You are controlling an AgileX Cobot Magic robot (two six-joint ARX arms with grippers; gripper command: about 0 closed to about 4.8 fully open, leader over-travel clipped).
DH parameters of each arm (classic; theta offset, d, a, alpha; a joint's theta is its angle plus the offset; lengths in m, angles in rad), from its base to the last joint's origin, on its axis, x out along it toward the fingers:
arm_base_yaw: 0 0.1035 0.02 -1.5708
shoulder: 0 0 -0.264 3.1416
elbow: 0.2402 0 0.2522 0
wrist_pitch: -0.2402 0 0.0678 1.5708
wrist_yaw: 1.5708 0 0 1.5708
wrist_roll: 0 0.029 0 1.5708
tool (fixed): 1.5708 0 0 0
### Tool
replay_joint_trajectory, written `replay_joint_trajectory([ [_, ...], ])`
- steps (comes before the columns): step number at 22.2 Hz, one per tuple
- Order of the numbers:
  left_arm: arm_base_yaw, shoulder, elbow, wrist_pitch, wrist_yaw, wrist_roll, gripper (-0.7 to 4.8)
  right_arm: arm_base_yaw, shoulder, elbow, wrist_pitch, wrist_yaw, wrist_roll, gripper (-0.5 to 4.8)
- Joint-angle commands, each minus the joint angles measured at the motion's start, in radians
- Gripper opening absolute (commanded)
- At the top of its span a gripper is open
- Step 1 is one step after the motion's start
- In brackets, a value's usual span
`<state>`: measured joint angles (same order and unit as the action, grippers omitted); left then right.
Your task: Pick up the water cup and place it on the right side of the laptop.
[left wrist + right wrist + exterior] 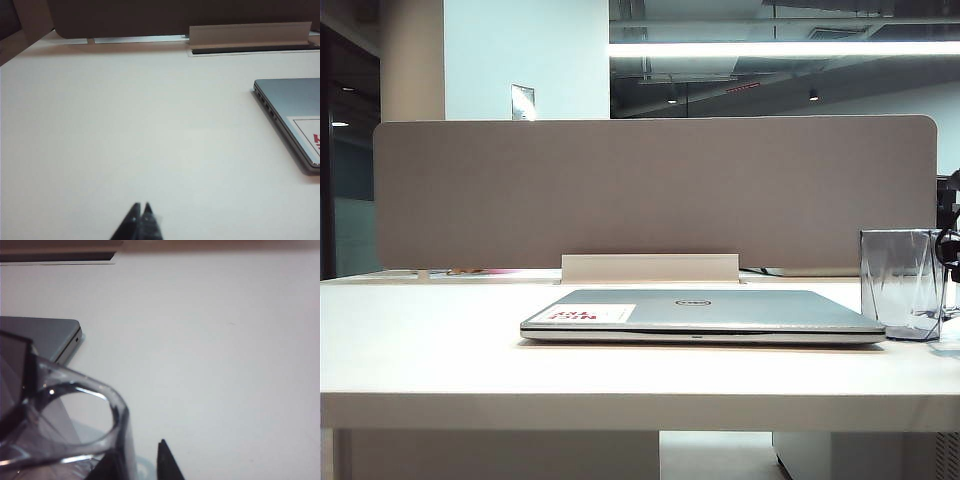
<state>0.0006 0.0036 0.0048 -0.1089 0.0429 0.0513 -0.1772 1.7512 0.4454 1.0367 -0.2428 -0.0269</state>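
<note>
Scene: a pale desk (pixel 440 350) is carrying a closed laptop (pixel 705 312) at its middle, with a grey divider panel (pixel 650 190) standing along the back edge.
Water cup: the water cup (pixel 902 285) is standing upright near the desk's right edge, just beside the laptop's right side, so the placing looks done.
Right pincer: the right pincer (pixel 137 460) is sitting at the cup's handle (pixel 85 415); one dark finger (pixel 167 462) is showing apart from the glass, so the jaws are partly open, and no firm grip is showing.
Left pincer: the left pincer (pixel 141 220) is hovering low over bare desk towards the left edge, tips together, holding nothing.
Risk: a finger may be catching the handle while pulling away, tipping the cup towards the laptop or dragging it off the right edge.
</note>
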Motion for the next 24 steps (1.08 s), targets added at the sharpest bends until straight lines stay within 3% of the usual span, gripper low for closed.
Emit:
replay_joint_trajectory([
  [1, 0.001, 0.000, 0.003, 0.012, 0.006, -0.003, -0.04, 0.000, -0.017, 0.000, 0.030, -0.003, 0.011, 1.10],
  [22, 0.001, 0.000, 0.003, 0.004, 0.006, -0.003, -0.04, 0.000, -0.159, -0.108, -0.016, 0.004, 0.049, 1.17],
  [23, 0.001, 0.000, 0.003, 0.001, 0.006, -0.004, -0.04, 0.001, -0.195, -0.131, -0.016, 0.004, 0.077, 1.15],
  [24, 0.001, 0.000, 0.003, -0.004, 0.006, -0.004, -0.04, 0.000, -0.234, -0.154, -0.016, 0.004, 0.105, 0.80],
])
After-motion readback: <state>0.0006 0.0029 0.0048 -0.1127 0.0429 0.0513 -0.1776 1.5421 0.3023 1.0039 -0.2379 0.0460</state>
